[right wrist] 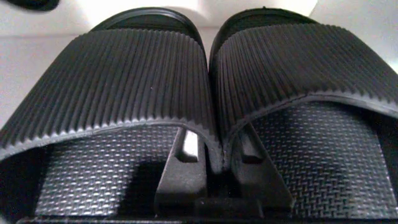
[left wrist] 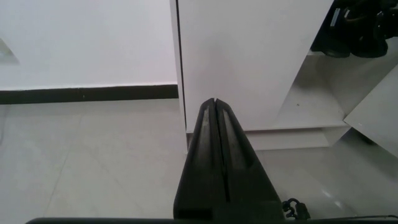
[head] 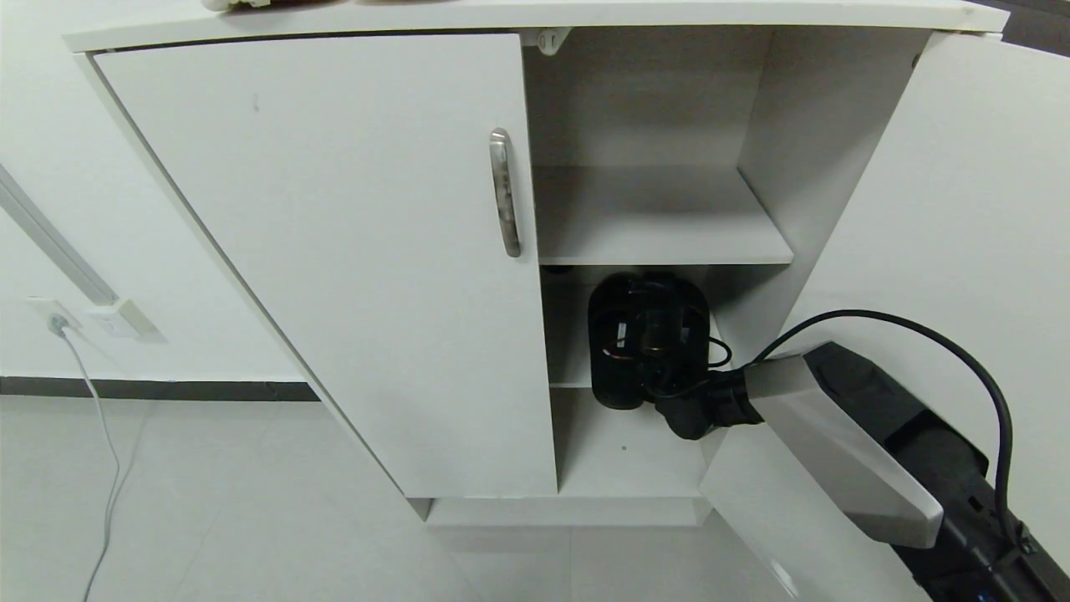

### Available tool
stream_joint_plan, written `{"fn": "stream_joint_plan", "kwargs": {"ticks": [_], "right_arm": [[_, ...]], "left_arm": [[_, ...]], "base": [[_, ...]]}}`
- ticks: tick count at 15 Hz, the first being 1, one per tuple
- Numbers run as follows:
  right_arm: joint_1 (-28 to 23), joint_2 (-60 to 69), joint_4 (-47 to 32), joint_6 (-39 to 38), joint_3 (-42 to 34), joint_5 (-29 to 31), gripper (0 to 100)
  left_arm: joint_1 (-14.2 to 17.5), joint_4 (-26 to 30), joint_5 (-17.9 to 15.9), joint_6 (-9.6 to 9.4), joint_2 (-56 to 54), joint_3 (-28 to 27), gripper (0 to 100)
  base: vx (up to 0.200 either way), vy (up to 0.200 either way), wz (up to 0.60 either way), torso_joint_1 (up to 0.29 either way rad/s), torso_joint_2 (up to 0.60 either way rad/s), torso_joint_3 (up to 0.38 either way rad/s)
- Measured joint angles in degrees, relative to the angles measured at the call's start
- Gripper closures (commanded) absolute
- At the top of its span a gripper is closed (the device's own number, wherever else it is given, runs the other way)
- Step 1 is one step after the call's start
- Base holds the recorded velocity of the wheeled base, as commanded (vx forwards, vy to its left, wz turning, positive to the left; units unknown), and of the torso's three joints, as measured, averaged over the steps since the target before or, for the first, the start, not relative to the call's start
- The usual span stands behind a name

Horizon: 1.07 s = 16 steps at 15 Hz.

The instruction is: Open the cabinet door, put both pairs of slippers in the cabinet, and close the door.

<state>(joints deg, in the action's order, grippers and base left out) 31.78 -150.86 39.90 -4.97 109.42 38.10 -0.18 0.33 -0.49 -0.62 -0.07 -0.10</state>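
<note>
**A:** What is the right claw (right wrist: 214,163) doing?

**B:** It is clamped on a pair of black slippers (right wrist: 137,87). Its fingers (right wrist: 181,177) pinch the two inner edges together. One ribbed strap lies on each side of the claw, and the toes point away from it.

**A:** Where is that in relation to the cabinet (head: 644,100)?

**B:** Inside it. The arm goes in past the right door (head: 961,209), which stands wide open on the claw's right. The upper shelf (head: 660,221) is above the claw. The edge of the lower shelf (head: 568,386) is at about the claw's height, and the bottom board (head: 623,456) is below it. I cannot tell whether the soles rest on that lower shelf.

**A:** And the other door?

**B:** The left door (head: 334,251) is shut, just left of the claw. Its metal handle (head: 504,192) is above and to the left.

**A:** What about the left claw (left wrist: 214,103)?

**B:** Its fingers are pressed together with nothing between them. It is low over the tiled floor (left wrist: 93,162), and the foot of the cabinet is ahead of it. It is well apart from the slippers.
</note>
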Motion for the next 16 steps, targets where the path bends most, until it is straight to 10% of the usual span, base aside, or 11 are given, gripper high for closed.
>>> {"fn": "stream_joint_plan", "kwargs": {"ticks": [3,4,10,16], "right_arm": [[0.0,-1.0,0.0,0.1,0.9,0.2,100],[0.0,-1.2,0.0,0.1,0.9,0.2,0],[0.3,-0.4,1.0,0.0,-2.5,1.3,0],[3.5,12.0,8.3,-0.3,-26.3,1.7,0]], "left_arm": [[0.0,0.0,0.1,0.00,0.0,0.0,100],[0.0,0.0,0.1,0.00,0.0,0.0,100],[0.0,0.0,0.2,0.07,0.0,0.0,100],[0.0,0.0,0.2,0.16,0.0,0.0,100]], "base": [[0.000,0.000,0.00,0.000,0.00,0.000],[0.000,0.000,0.00,0.000,0.00,0.000],[0.000,0.000,0.00,0.000,0.00,0.000],[0.000,0.000,0.00,0.000,0.00,0.000]]}}
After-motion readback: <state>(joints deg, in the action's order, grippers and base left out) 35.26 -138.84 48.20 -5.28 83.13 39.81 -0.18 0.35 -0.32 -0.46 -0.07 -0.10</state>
